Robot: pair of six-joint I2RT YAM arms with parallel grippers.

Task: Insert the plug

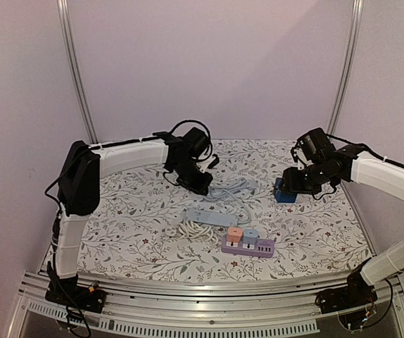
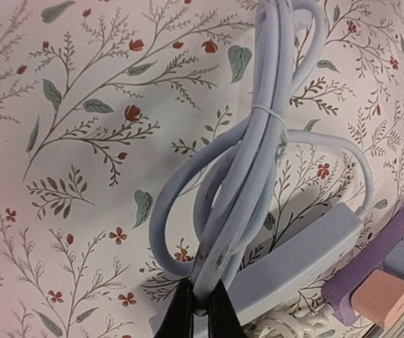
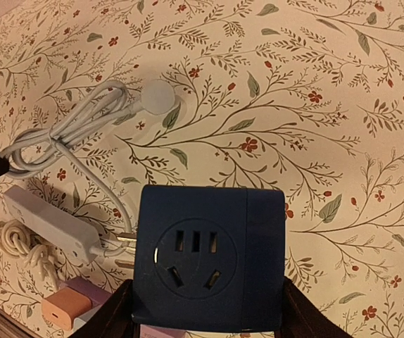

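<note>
Over the far surface (image 1: pixel 139 211), pinching the cord (image 2: pixel 251 162) in the left claw (image 2: pixel 200 306). Farther right, gripping the cube (image 3: pixel 195 232) in the right claw (image 3: pixel 207 313).

I'm looking at a plain wall (image 1: pixel 209 63) straight ahead, pale pinkish-lilac, with matching panels on either side. Two slim metal poles (image 1: pixel 76 70) rise at the back corners. The table (image 1: pixel 139 236) has a white cloth printed with leafy sprigs and small red flowers. A ribbed aluminium rail (image 1: pixel 209 290) edges it nearest me. The light is soft and even.
</note>
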